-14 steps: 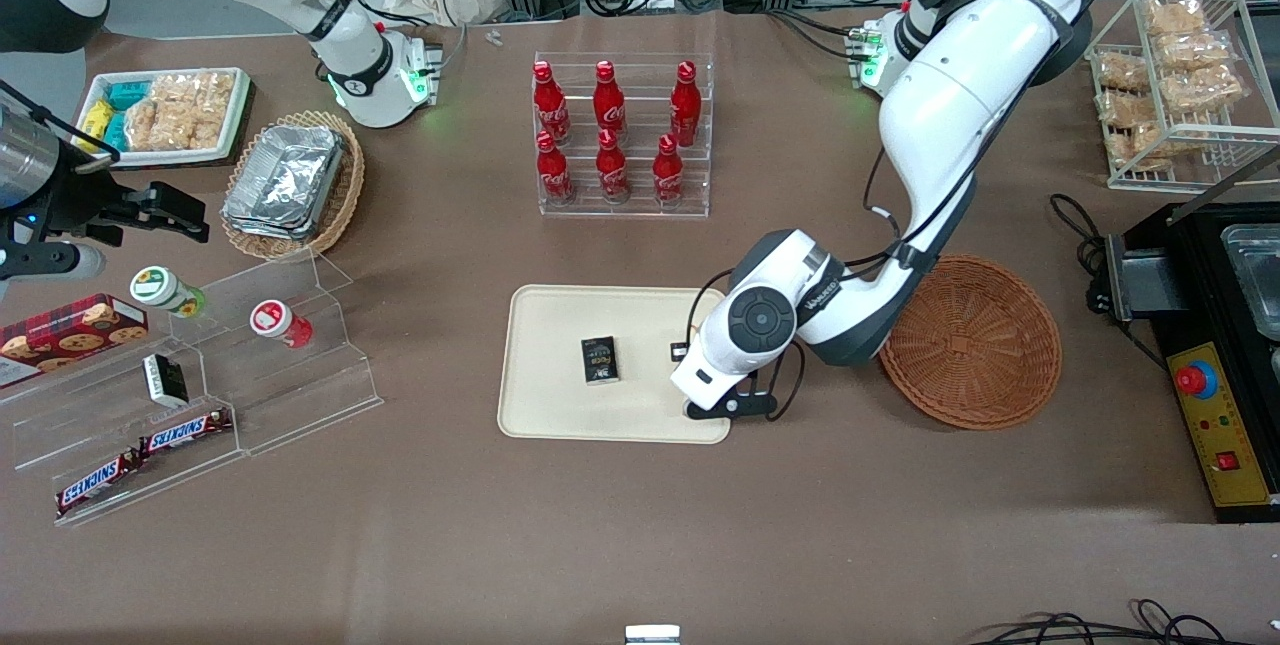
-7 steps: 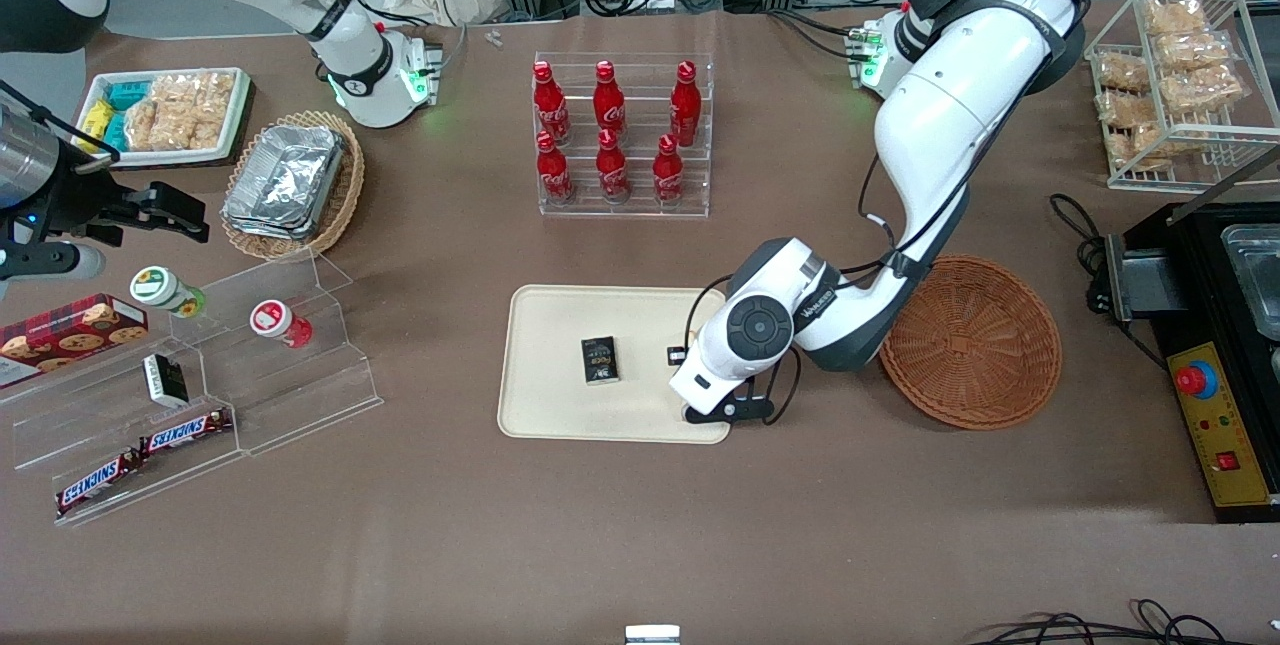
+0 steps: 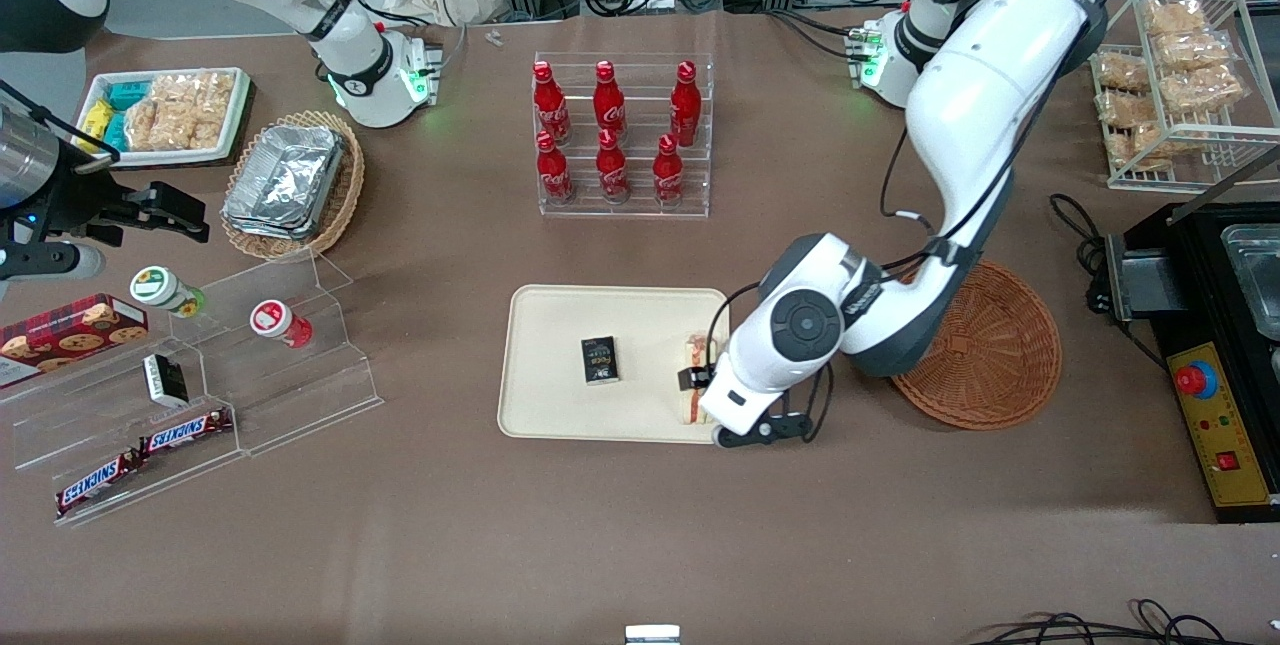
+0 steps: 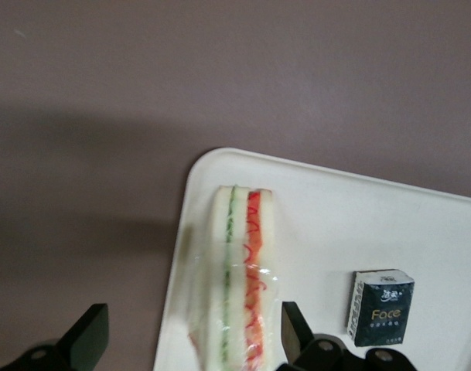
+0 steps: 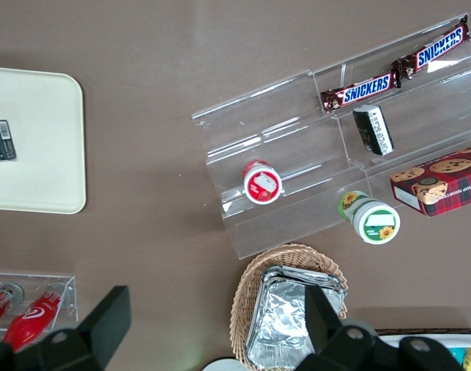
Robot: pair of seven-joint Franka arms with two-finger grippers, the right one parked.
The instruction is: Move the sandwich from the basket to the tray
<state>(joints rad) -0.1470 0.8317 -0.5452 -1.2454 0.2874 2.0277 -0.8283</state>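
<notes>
The tray (image 3: 560, 365) sits on the brown tabletop (image 3: 640, 525), nearer the front camera than the clear rack of 6 red bottles (image 3: 620, 135). The sandwich (image 3: 692, 377) lies on the tray, along the tray's edge toward the working arm's end of the tabletop. In the left wrist view the sandwich (image 4: 239, 286) shows its cut face, with white bread, a green stripe and a red-orange stripe under clear wrap, and it rests just inside the tray's (image 4: 374, 232) rounded corner.

The gripper (image 4: 192, 340) hangs above that same edge of the tray, with its 2 dark fingers (image 4: 84, 336) spread wide, 1 on each side of the sandwich. Neither finger touches the sandwich: the jaws stand apart with a gap between each finger and the bread. In the front view the gripper (image 3: 705, 395) is mostly covered by the arm's white wrist.

A small black box (image 3: 600, 360) marked "Face" lies flat on the tray near its middle, apart from the sandwich. The basket (image 3: 990, 355) stands on the tabletop beside the tray, toward the working arm's end, with the arm's elbow crossing above its rim. No sandwich shows in the visible part of the basket.
</notes>
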